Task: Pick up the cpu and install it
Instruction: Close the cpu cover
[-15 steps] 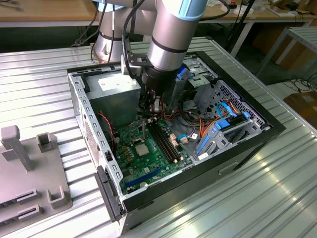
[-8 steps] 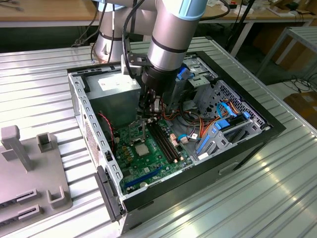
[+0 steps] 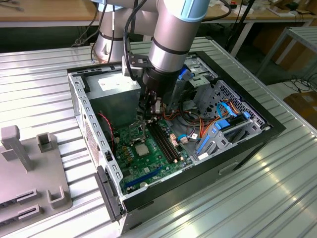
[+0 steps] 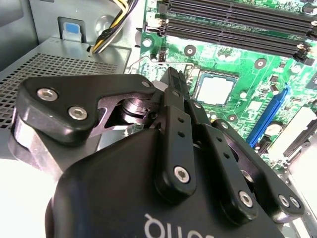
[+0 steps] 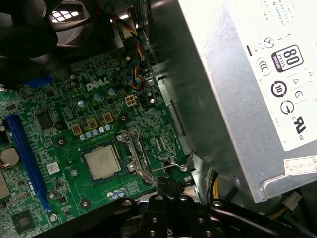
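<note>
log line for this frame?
cpu seated in socket | end effector shut, empty, beside socket lever | case open

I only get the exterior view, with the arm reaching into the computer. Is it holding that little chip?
Observer: No. In the first wrist view the cpu lies flat in its socket.
Operator: Where are the fingers then?
Observer: The gripper, shut, is beside the socket, by a thin metal lever.
Operator: Is the chip covered?
Observer: No, its top is bare; the metal frame stands beside it.
</note>
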Available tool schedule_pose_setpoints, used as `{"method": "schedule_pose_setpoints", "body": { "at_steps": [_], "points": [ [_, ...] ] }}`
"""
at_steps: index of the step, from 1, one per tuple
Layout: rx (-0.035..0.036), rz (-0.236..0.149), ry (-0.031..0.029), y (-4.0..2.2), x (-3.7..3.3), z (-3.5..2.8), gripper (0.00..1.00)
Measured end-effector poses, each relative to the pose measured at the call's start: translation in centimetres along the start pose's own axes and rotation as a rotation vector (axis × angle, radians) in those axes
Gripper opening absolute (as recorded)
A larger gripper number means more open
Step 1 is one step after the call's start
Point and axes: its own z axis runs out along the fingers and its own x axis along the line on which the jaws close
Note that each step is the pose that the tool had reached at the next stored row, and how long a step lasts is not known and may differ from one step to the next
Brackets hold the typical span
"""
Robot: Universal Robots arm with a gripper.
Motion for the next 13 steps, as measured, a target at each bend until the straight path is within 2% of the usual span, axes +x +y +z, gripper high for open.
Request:
{"method": "schedule_pose_setpoints", "body": {
  "at_steps": [13],
  "points": [
    [0.0001,0.000,0.0002,-0.15,0.42,0.00,0.11]
  ]
}}
